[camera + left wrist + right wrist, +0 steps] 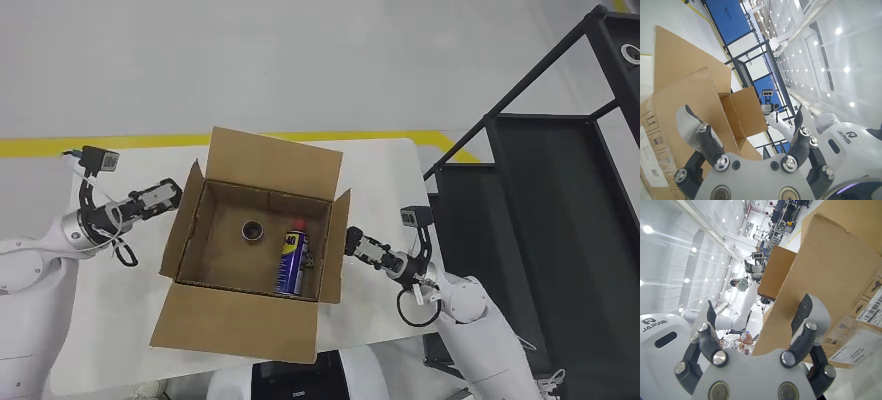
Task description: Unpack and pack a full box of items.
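The cardboard box point(275, 160) stands open at the middle of the desk point(385, 170), its flaps spread outward. Inside, a blue-and-yellow spray can point(292, 262) lies near the box's right wall. A small dark round item point(251, 231), possibly a cup, sits just beside it toward the centre. The left tool point(163, 197) hangs at the box's left flap, jaws wide apart and empty. The right tool point(356, 243) is likewise open at the right flap. Each flap's edge seems to lie between the jaws, ungripped.
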Robot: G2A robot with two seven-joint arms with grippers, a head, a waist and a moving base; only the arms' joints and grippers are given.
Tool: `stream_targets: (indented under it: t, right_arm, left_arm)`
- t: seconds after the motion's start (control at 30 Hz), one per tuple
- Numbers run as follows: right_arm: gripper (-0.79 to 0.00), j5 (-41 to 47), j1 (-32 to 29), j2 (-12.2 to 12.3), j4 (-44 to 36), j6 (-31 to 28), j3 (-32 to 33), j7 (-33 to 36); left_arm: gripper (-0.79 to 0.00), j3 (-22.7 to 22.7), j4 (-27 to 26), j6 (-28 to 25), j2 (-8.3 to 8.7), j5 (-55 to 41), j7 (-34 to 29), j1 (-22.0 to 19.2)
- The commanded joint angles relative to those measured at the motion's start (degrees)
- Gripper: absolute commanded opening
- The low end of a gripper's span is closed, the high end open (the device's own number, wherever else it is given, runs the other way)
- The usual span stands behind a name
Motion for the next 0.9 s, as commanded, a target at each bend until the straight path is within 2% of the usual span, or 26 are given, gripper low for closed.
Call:
stream_targets:
  t: [0.0, 0.27, 0.57, 0.87]
  right_arm:
    - [0.0, 0.23, 0.51, -0.09, 0.66, 0.0, -1.36, -0.08]
    - [0.0, 0.16, 3.1, -0.5, 3.02, 0.24, -7.16, 0.43]
    - [0.0, -3.45, 6.8, -1.06, 7.22, 0.21, -12.25, -1.25]
    - [0.0, -8.71, 8.45, -1.09, 9.67, 0.8, -14.29, -3.45]
  left_arm:
    - [0.0, 2.0, 0.09, 0.01, -0.22, 0.8, 0.19, -1.02]
    - [0.0, 7.15, 2.18, -0.17, -0.83, 1.9, -0.78, -3.98]
    - [0.0, 11.34, 3.47, -1.65, -1.05, 4.27, -5.17, -5.09]
    - [0.0, 13.32, 3.98, -1.47, -0.88, 9.06, -6.26, -5.57]
